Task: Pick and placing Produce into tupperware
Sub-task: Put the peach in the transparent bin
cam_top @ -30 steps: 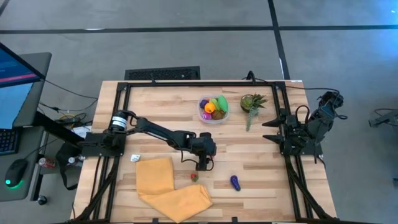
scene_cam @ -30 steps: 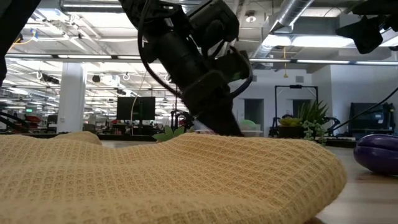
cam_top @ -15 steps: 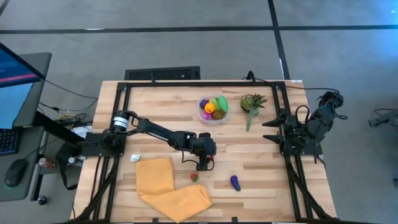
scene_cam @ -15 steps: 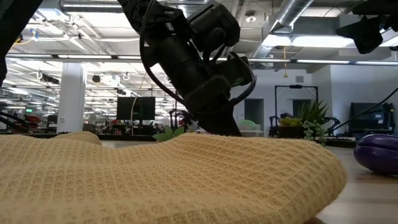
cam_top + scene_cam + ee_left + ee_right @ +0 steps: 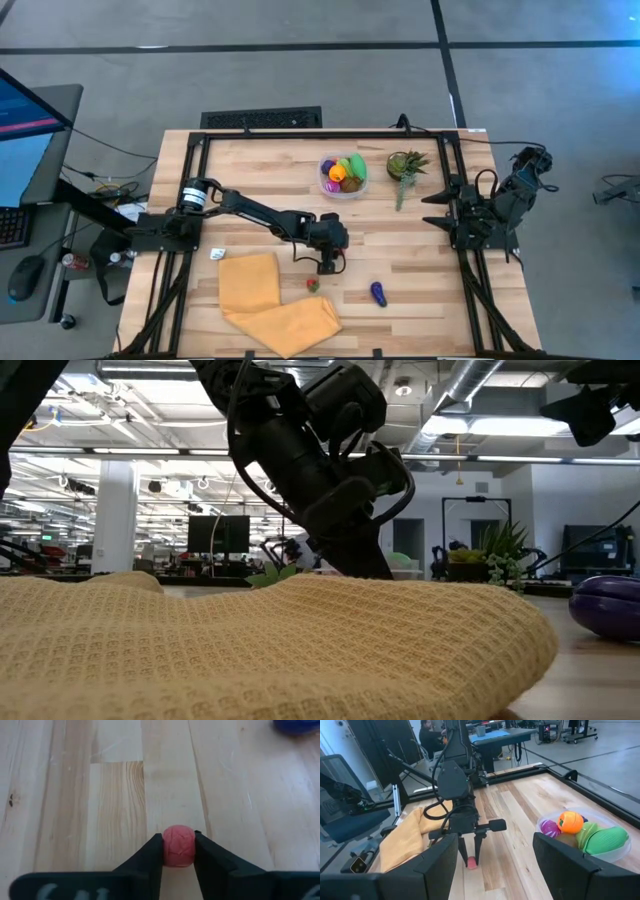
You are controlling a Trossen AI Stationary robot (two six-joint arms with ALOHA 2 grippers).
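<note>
Left wrist view: my left hand (image 5: 178,851) pinches the small red piece (image 5: 178,846) by its fingertips; lifting could squirt it out.

No legible text, label, brand, number or sign in any view. Pale, blurred marks on the dark body of the left hand (image 5: 178,855) in the left wrist view: not readable.
</note>
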